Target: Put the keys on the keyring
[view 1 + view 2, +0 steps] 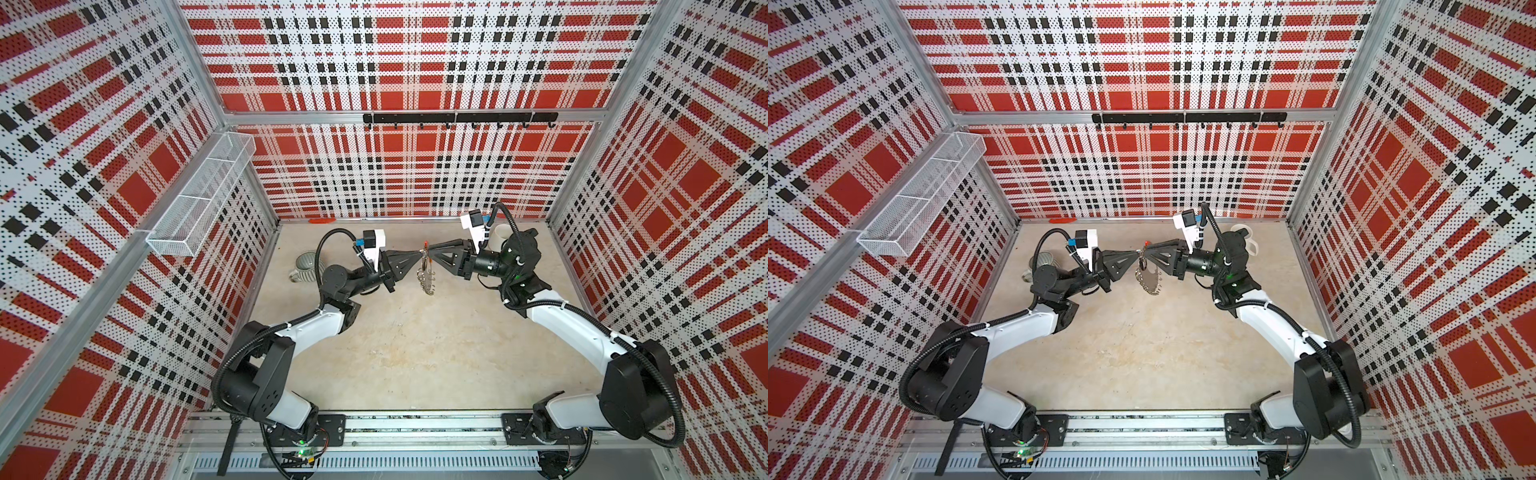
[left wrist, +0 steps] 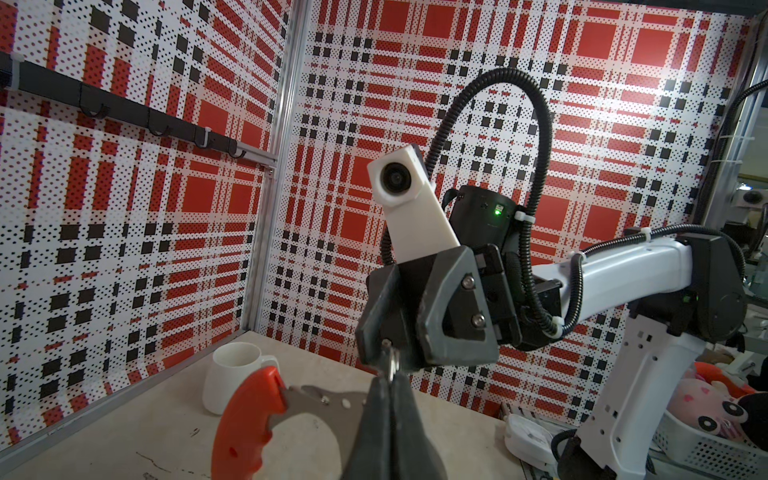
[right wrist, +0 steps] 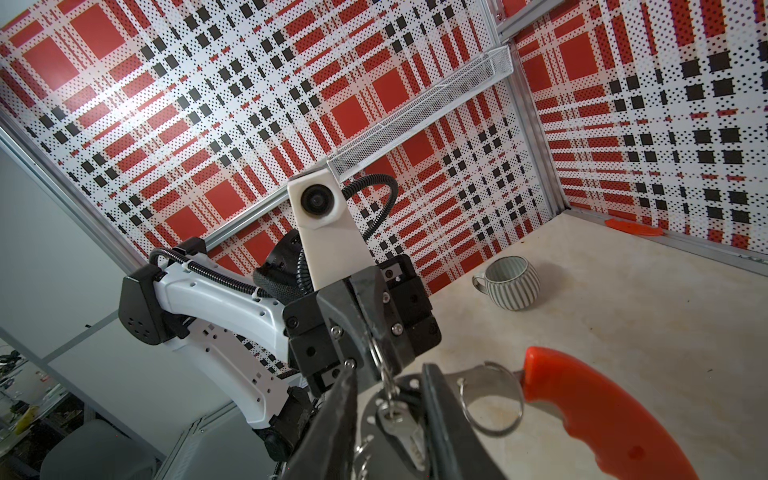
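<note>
Okay, looking at the keyring (image 1: 425,272) hanging edge-on in mid-air, right between the two sets of fingertips in both top views, with its red segment (image 3: 590,411) at one end and the silver loops (image 1: 1152,284) dangling below, over the table (image 1: 415,353). Seeing the left gripper (image 2: 390,386) squeezed fully shut, no gap at all, clamped on the keyring near its grey metal end. Exact spot hidden by the fingers, with just a small silver ring (image 2: 393,365) poking out at the very tips. Found the keys (image 3: 398,424) in the right wrist view, dangling under that ring and sitting squarely inside the gap of the right gripper (image 3: 390,370). Calling those jaws partly open: fingers (image 3: 446,419) either side of the little silver key, a sliver of space on each flank. Can't confirm any actual contact with it. Also got a striped mug (image 3: 513,282) and a white mug (image 2: 232,374) standing on the table, both well apart from all this.
</note>
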Robot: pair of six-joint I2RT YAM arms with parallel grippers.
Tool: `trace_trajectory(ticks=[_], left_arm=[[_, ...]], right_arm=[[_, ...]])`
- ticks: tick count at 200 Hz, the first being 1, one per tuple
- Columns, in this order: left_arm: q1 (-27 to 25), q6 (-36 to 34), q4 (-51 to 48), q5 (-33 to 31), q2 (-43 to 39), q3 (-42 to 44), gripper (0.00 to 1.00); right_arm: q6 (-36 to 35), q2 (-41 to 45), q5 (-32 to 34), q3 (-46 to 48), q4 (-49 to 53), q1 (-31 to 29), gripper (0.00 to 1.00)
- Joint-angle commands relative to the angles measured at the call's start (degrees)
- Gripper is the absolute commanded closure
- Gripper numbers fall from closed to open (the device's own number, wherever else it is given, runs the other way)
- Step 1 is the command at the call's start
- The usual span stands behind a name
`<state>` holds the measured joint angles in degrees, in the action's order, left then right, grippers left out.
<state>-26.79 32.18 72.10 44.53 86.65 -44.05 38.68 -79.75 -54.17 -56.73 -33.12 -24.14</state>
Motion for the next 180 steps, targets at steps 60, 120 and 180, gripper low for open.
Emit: trace_trajectory(ticks=[60, 120, 180], left_arm=[[-0.6, 1.3, 4.4, -0.8, 0.8, -2.0, 1.00], [-0.7, 1.4, 4.6, -1.2, 0.8, -2.0, 1.00], [-0.9, 1.1, 11.0, -2.9, 0.2, 0.2, 1.00]], right_arm=[[-0.4, -0.4, -0.6, -1.5, -0.1, -0.7, 0.83], [-0.6, 0.1, -0.5, -1.2, 0.2, -0.8, 0.93], [-5.3, 1.8, 4.8, -1.1, 8.9, -0.9, 1.00]])
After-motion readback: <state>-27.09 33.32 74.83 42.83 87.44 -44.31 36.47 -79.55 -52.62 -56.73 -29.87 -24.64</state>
